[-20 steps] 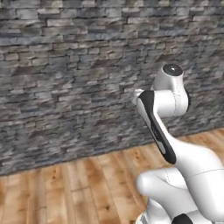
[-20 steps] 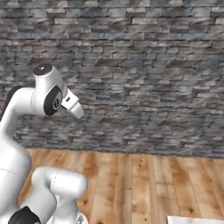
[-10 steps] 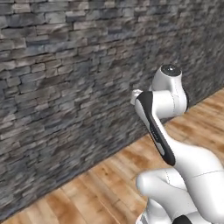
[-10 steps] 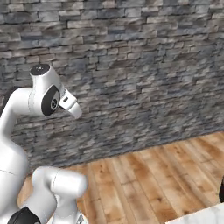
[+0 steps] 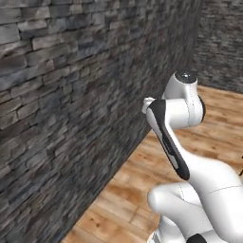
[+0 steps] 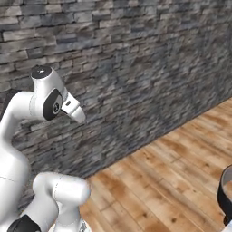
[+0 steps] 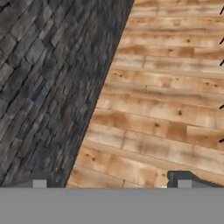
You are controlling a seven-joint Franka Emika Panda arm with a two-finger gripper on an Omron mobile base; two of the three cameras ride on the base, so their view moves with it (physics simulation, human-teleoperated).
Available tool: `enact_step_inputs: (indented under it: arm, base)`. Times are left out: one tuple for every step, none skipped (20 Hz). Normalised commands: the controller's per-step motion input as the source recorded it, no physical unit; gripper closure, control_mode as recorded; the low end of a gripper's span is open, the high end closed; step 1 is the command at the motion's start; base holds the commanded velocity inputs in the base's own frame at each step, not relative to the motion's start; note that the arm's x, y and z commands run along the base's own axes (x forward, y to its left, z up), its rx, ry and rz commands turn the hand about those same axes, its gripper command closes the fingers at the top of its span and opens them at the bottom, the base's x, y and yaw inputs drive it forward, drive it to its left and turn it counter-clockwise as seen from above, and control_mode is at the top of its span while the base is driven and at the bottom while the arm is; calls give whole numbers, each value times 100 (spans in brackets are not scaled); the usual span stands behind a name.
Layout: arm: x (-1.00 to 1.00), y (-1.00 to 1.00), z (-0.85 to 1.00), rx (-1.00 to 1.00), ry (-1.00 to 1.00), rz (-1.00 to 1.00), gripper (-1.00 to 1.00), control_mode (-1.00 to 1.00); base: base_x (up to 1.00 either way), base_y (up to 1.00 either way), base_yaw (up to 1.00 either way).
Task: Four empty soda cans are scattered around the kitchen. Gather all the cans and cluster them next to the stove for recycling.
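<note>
Kitchen: stone wall (image 5: 71, 118), plank floor (image 7: 166, 109) | gripper (image 7: 111, 183) spread wide, empty | dark object (image 6: 225, 195) cropped

- the wood plank floor (image 5: 142, 190) runs under me, warm brown boards with darker knots and streaks.
- in my left base view the boards stretch away toward the far corner, where two faces of the grey stone wall (image 5: 71, 95) meet.
- in my right base view the floor (image 6: 172, 181) spreads out to the right, its edge meeting the foot of the stone wall (image 6: 136, 81) along a slanted line.
- in my hand view the planks (image 7: 166, 109) lie side by side, butting straight against the base of the wall (image 7: 43, 87) on the left.
- the boards i can see are bare wood.
</note>
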Motion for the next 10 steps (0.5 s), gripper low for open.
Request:
enact_step_inputs:
  arm:
    - [0,0,0,0,0,0,-100,100]
    - [0,0,0,0,0,0,-100,100]
    - [0,0,0,0,0,0,-100,100]
    - [0,0,0,0,0,0,-100,100]
    - [0,0,0,0,0,0,-100,100]
    - [0,0,0,0,0,0,-100,100]
    - [0,0,0,0,0,0,-100,100]
    - [0,0,0,0,0,0,-100,100]
    - [0,0,0,0,0,0,-100,100]
    - [0,0,0,0,0,0,-100,100]
  base:
    - [98,12,-56]
    - [96,6,-55]
    - [98,0,-54]
    - [99,0,-52]
    - [99,0,-51]
    - [100,0,-48]
    - [100,0,-47]
    - [100,-4,-46]
    - [100,-4,-45]
    - [100,-4,-43]
